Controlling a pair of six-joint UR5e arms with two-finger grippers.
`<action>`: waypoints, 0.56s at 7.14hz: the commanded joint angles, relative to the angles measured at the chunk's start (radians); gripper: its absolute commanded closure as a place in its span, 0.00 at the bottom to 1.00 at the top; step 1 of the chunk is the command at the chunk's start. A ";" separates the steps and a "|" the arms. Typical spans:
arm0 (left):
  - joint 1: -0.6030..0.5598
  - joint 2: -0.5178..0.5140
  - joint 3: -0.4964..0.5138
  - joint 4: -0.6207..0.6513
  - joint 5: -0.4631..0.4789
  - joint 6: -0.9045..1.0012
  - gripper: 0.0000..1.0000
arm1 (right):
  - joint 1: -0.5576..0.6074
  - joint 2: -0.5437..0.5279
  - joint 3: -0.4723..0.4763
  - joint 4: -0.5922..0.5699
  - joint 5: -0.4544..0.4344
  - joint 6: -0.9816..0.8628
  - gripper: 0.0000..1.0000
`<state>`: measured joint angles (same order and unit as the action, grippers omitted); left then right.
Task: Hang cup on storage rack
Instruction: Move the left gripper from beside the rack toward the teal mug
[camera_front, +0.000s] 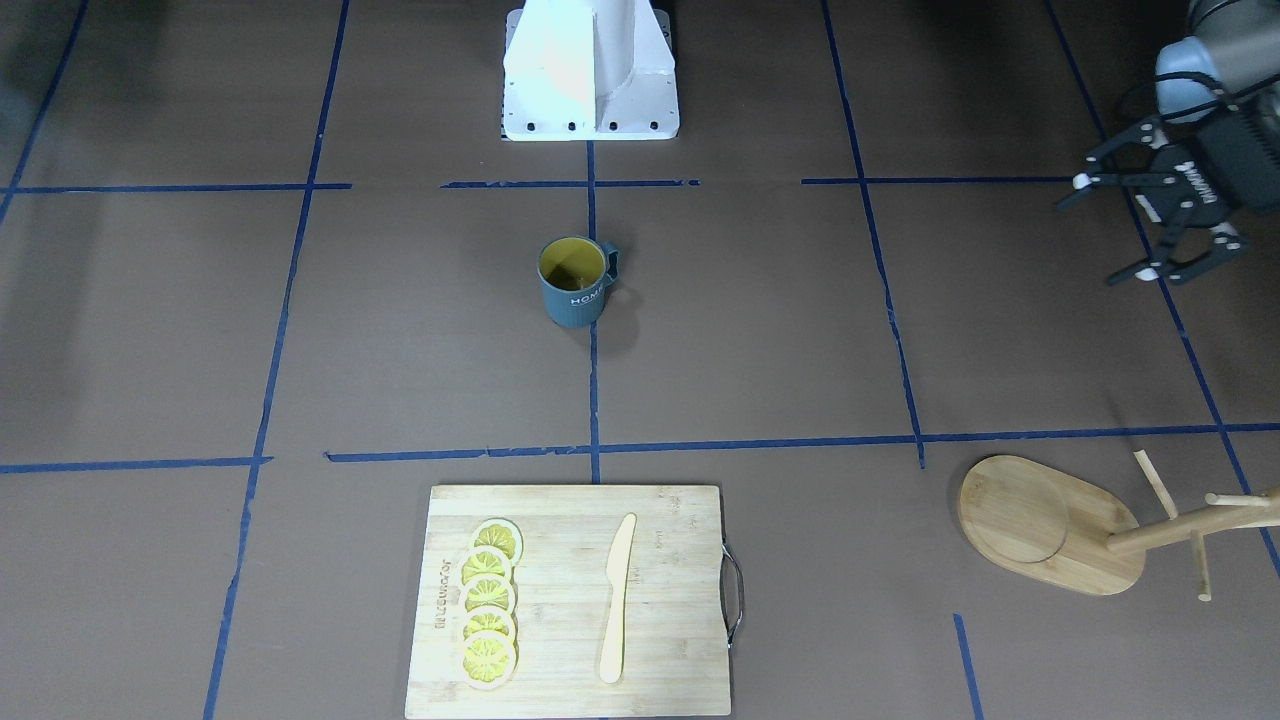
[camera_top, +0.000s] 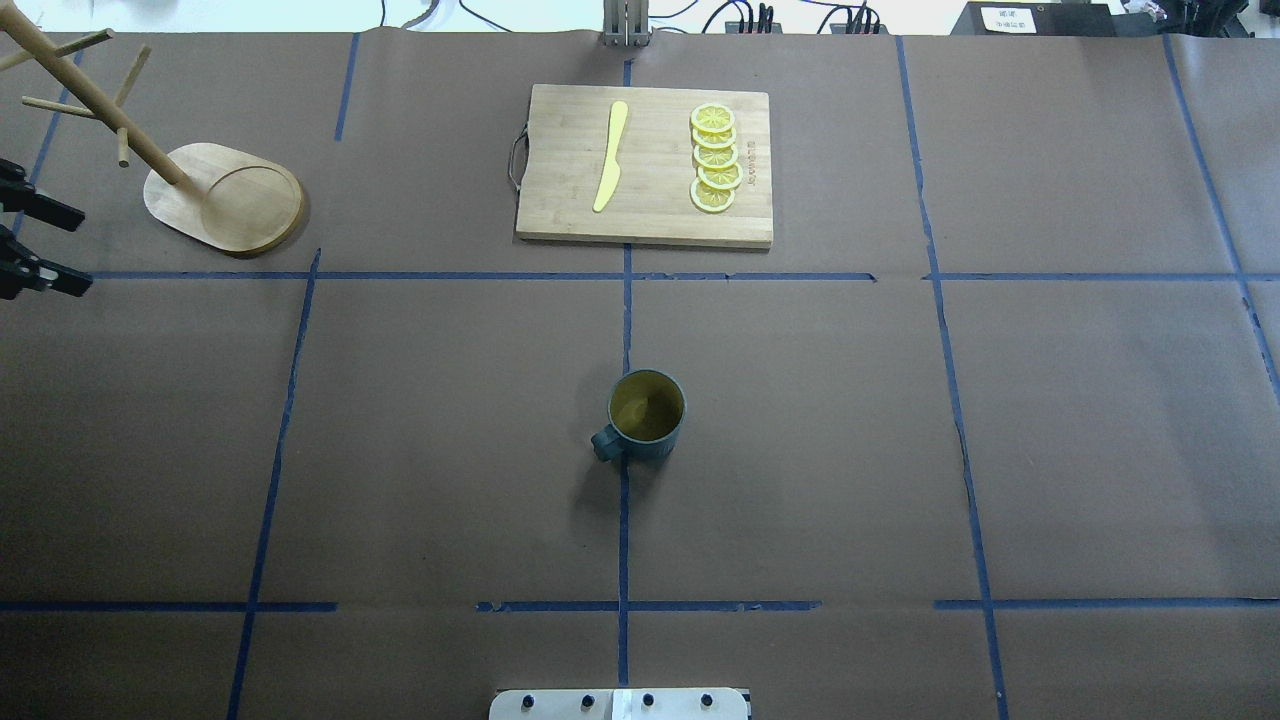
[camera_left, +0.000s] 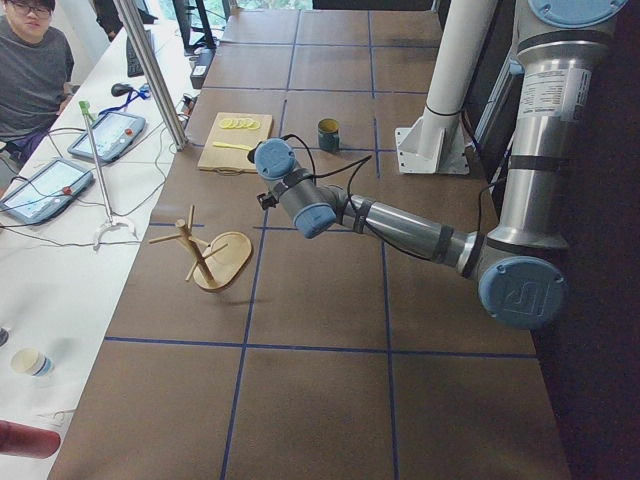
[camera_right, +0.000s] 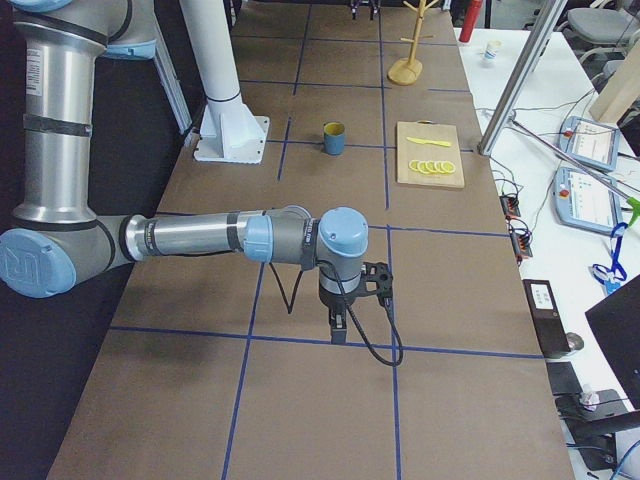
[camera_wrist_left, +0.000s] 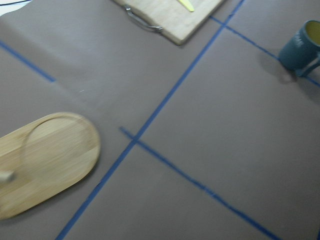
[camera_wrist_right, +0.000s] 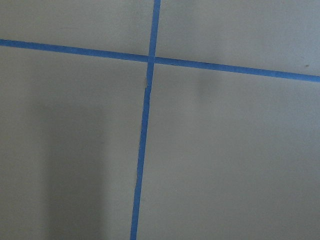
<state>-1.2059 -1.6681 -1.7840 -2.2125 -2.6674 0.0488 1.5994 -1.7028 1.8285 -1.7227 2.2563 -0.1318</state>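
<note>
The cup (camera_front: 573, 285) stands upright on the brown table near the middle, yellow inside showing; it also shows in the overhead view (camera_top: 647, 415) and the left wrist view (camera_wrist_left: 302, 47). The storage rack (camera_front: 1050, 525) stands at the far corner on my left side, with pole and pegs (camera_top: 90, 95). My left gripper (camera_front: 1115, 228) is open and empty in the air, well away from the cup and near the rack (camera_top: 225, 195). My right gripper (camera_right: 350, 310) shows only in the exterior right view, far from the cup; it is open.
A bamboo cutting board (camera_front: 575, 600) with a yellow knife (camera_front: 618, 595) and several lemon slices (camera_front: 489, 605) lies at the table's far side from the robot. The white robot base (camera_front: 590, 70) stands behind the cup. Operators' tablets (camera_left: 45, 190) lie on the side bench.
</note>
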 joint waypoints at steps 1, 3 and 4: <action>0.167 -0.091 0.011 -0.065 0.169 -0.108 0.04 | -0.002 0.000 0.000 0.002 0.000 0.000 0.00; 0.285 -0.104 0.034 -0.224 0.384 -0.144 0.00 | -0.003 0.000 0.000 0.002 0.000 0.000 0.00; 0.325 -0.105 0.061 -0.324 0.458 -0.176 0.00 | -0.003 0.002 0.002 0.002 0.000 0.001 0.00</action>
<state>-0.9370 -1.7686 -1.7488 -2.4255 -2.3100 -0.0949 1.5970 -1.7023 1.8289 -1.7215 2.2565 -0.1316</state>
